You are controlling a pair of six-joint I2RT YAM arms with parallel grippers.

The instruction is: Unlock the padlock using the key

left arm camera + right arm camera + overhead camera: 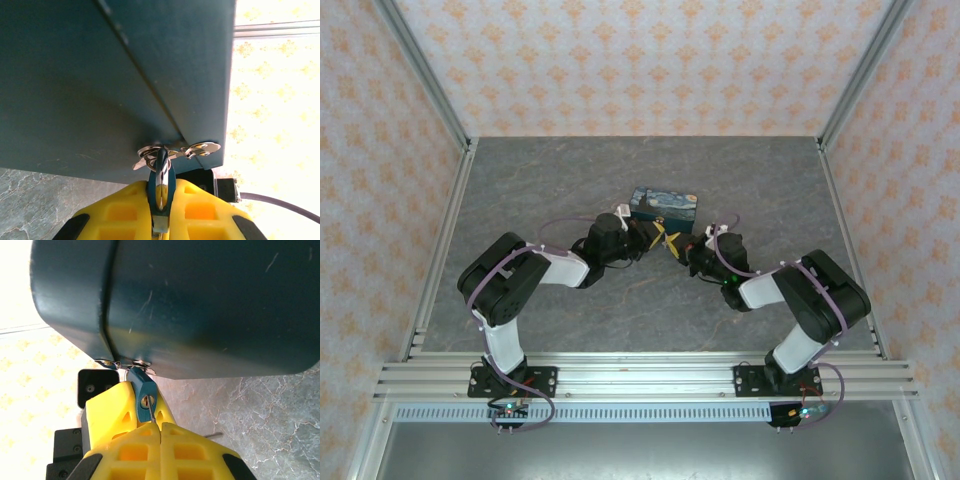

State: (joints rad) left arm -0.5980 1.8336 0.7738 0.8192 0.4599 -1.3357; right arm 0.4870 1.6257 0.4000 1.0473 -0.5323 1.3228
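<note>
We'd say we're roughly midway on this one. On the left, the yellow left fingers [120, 210] are clamped on the small blue padlock [161, 175]. They hold it just under the front edge of the dark blue box [75, 90], which sits on the grey marbled tabletop [260, 405]. The padlock's shackle runs through the silver metal hasp [200, 148] on the box and looks shut, so the actual unlocking isn't done yet.

Over on the right, the yellow right fingers [195, 450] are pressed together on the thin pale metal key [151, 412]. Its tip is at the keyhole in the padlock's end face. We think it's in, but we can't tell how deep. What's left, we reckon: seat it fully, turn it, pop the shackle.

The key itself is a tiny sliver, barely a bright line poking out of the fingers. It'll probably twist or slip easily.
</note>
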